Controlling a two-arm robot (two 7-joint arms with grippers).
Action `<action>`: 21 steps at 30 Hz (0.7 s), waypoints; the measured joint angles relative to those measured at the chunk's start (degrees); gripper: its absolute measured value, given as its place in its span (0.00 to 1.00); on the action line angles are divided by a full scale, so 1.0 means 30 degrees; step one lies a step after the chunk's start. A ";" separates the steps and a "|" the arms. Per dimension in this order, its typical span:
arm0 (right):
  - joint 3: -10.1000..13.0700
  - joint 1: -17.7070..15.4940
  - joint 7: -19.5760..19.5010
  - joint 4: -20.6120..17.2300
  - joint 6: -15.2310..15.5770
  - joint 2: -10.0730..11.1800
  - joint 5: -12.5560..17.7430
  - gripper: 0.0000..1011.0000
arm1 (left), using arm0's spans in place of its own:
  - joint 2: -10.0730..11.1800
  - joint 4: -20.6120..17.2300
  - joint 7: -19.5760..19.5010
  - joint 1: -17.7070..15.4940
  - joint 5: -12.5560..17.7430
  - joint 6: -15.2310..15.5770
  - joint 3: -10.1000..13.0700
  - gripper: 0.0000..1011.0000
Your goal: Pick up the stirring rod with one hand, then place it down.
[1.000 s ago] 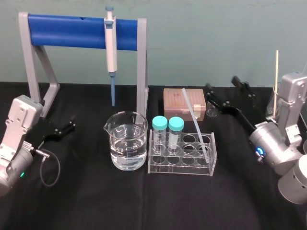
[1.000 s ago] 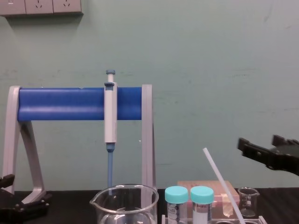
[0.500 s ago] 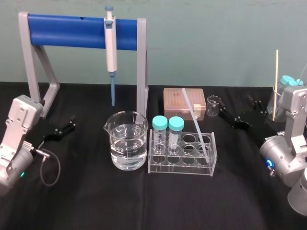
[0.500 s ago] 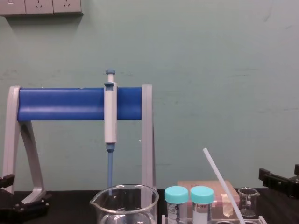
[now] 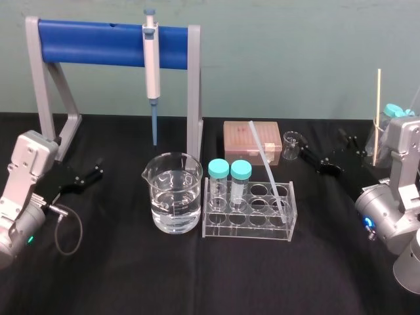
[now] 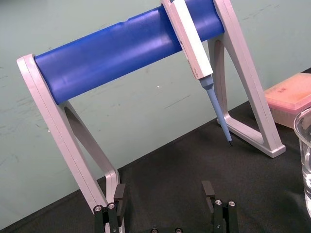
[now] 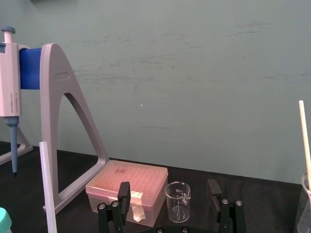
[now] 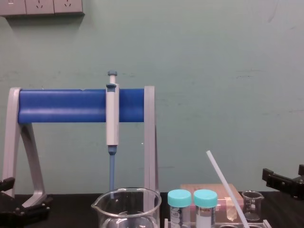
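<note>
Left arm (image 5: 26, 177) first: a boxy silver-grey wrist casing, a tiny green light (image 5: 29, 239) glowing low on it, and a thin black cable (image 5: 80, 230) looping off a small metal plug. The left hand (image 6: 164, 194) is matte black, with two flat fingers (image 6: 119, 194) and bright screw heads (image 6: 108, 206) at their bases. Over to the right arm (image 5: 387, 210): rounded silver-grey joints, a blue light (image 5: 371, 226) shining on one. The right hand (image 7: 168, 189) matches: black, flat-fingered, silver-screwed.
</note>
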 joint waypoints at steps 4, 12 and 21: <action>-0.0008 0.0008 0.0011 -0.0007 -0.0023 0.0001 0.0013 0.99 | 0.0000 0.0001 0.0000 0.0000 0.0000 0.0001 0.0000 0.99; -0.0012 0.0022 0.0029 -0.0017 -0.0041 0.0000 0.0024 0.99 | 0.0000 0.0000 0.0000 -0.0001 0.0000 0.0001 0.0000 0.99; -0.0012 0.0030 0.0047 -0.0018 -0.0053 0.0000 0.0041 0.99 | 0.0000 0.0000 0.0000 0.0000 0.0000 0.0001 0.0000 0.99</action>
